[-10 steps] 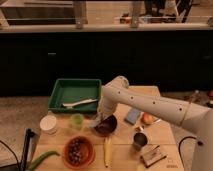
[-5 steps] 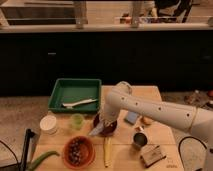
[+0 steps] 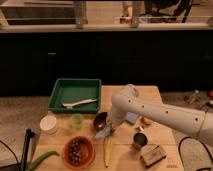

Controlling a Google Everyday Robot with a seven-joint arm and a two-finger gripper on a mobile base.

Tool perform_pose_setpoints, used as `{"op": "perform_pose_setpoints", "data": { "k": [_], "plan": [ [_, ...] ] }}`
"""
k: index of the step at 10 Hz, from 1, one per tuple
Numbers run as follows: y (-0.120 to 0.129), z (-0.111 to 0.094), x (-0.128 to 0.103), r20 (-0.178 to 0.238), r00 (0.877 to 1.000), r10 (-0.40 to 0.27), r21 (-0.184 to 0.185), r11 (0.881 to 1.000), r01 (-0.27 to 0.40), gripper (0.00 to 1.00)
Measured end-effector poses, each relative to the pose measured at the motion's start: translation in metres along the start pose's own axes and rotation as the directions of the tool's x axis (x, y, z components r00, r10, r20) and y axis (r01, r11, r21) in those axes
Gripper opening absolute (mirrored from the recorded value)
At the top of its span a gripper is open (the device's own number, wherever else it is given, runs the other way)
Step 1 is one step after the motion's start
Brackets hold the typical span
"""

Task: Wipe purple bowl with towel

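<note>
The purple bowl sits mid-table, dark and round, partly covered by my arm. My gripper reaches down from the white arm at the bowl's near right rim. A pale grey towel hangs at the gripper, just in front of the bowl, touching its near edge.
A green tray with a white utensil stands at the back left. A white cup and a green cup stand left of the bowl. An orange bowl, a banana, a metal cup, a small wooden object and a green vegetable lie in front.
The arm has swung to the right. The gripper with the towel moved from over the bowl to its near right edge.
</note>
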Motion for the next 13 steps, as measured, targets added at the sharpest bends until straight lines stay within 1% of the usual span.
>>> {"op": "perform_pose_setpoints", "data": {
  "k": [2, 4, 5, 7, 9, 10, 12, 13],
  "plan": [
    [-0.001, -0.004, 0.013, -0.017, 0.999, 0.027, 0.007, 1.000, -0.027, 0.02],
    [-0.009, -0.007, 0.031, -0.032, 0.998, 0.047, 0.015, 0.999, -0.047, 0.02],
    [-0.015, -0.008, 0.039, -0.037, 0.998, 0.050, 0.018, 0.999, -0.049, 0.02],
    [-0.031, -0.009, 0.047, -0.042, 0.998, 0.039, 0.034, 0.999, -0.038, 0.02],
    [-0.046, -0.009, 0.047, -0.042, 0.999, 0.021, 0.047, 0.999, -0.019, 0.02],
    [-0.058, -0.007, 0.041, -0.038, 0.999, -0.004, 0.052, 0.999, 0.006, 0.02],
    [-0.065, -0.006, 0.037, -0.033, 0.999, -0.029, 0.053, 0.998, 0.031, 0.02],
    [-0.071, -0.004, 0.029, -0.029, 0.998, -0.053, 0.049, 0.997, 0.055, 0.02]
  ]
}}
